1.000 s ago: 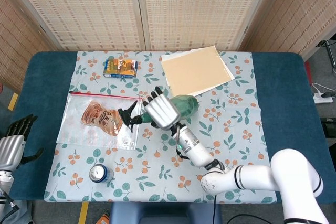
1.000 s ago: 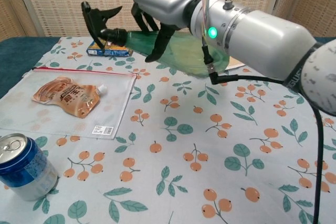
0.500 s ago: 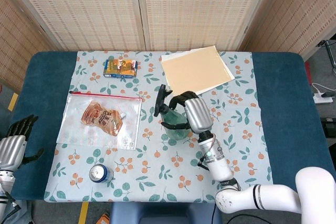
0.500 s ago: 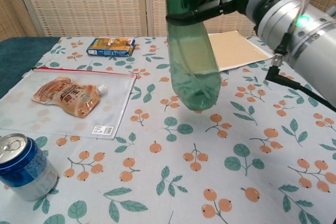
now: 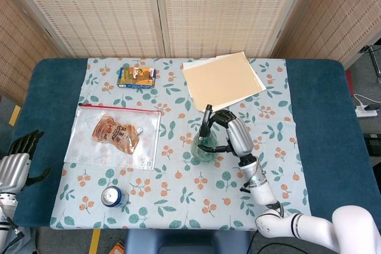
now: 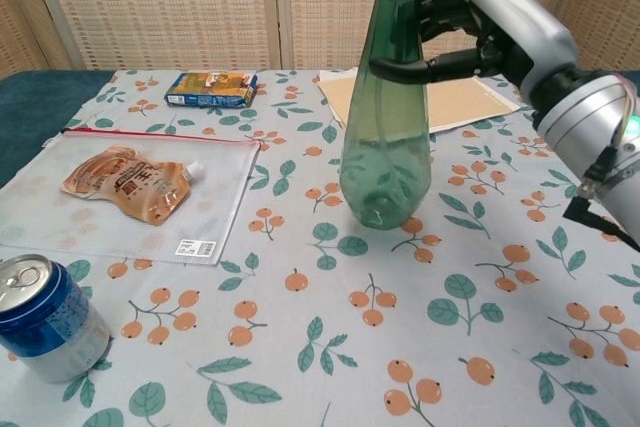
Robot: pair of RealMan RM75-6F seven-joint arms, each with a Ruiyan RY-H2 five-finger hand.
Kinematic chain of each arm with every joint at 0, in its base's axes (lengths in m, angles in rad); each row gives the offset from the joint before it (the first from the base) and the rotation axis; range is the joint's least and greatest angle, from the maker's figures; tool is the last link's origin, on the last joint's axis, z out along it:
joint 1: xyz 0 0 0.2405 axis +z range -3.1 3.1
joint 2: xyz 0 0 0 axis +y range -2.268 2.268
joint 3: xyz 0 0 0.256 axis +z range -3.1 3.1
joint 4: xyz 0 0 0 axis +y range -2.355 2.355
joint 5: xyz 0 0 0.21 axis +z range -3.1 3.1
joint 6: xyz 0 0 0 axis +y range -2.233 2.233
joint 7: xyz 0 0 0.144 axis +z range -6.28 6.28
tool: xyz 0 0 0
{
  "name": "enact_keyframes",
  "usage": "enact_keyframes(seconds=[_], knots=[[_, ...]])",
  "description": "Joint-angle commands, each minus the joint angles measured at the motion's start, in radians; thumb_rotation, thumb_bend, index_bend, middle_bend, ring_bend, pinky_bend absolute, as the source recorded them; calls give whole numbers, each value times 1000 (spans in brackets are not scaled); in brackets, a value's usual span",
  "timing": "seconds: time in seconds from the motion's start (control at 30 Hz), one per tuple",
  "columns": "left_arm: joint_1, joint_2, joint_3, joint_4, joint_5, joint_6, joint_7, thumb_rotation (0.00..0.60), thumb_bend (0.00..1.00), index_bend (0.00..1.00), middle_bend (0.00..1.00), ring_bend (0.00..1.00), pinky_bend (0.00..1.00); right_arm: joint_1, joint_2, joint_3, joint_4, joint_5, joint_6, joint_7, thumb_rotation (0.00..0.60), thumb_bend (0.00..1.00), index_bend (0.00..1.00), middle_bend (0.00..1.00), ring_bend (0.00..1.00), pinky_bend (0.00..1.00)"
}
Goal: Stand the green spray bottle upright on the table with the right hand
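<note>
The green spray bottle (image 6: pixel 385 137) stands nearly upright over the floral tablecloth (image 6: pixel 300 347), right of centre, and its black spray head runs out of the top of the chest view. My right hand (image 6: pixel 490 32) grips its upper body and neck from the right, with the fingers wrapped around it. The rounded base's contact with the cloth is unclear. From the head view the bottle (image 5: pixel 204 142) shows top-down with my right hand (image 5: pixel 233 135) beside it. My left hand (image 5: pixel 18 157) hangs off the table's left edge, holding nothing.
A blue can (image 6: pixel 45 319) stands at the front left. A clear zip bag with an orange pouch (image 6: pixel 130 182) lies left of the bottle. A snack box (image 6: pixel 210 89) and a tan folder (image 5: pixel 223 80) lie at the back.
The bottle went from lying sideways in my raised right hand to upright. It also moved right and down toward the cloth. My left hand stayed still.
</note>
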Motion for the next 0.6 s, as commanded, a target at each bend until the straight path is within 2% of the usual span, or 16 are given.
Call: enact_keyframes(seconds=[0.03, 0.6], knots=[[1, 0, -1, 1, 1, 2, -5, 600, 253, 0, 0, 0, 51, -11, -23, -11, 36, -28, -3, 15, 600, 0, 839, 619, 374, 281], [2, 0, 1, 6, 10, 6, -13, 600, 253, 0, 0, 0, 51, -44, -37, -1, 66, -49, -44, 28, 600, 0, 834, 619, 374, 281]])
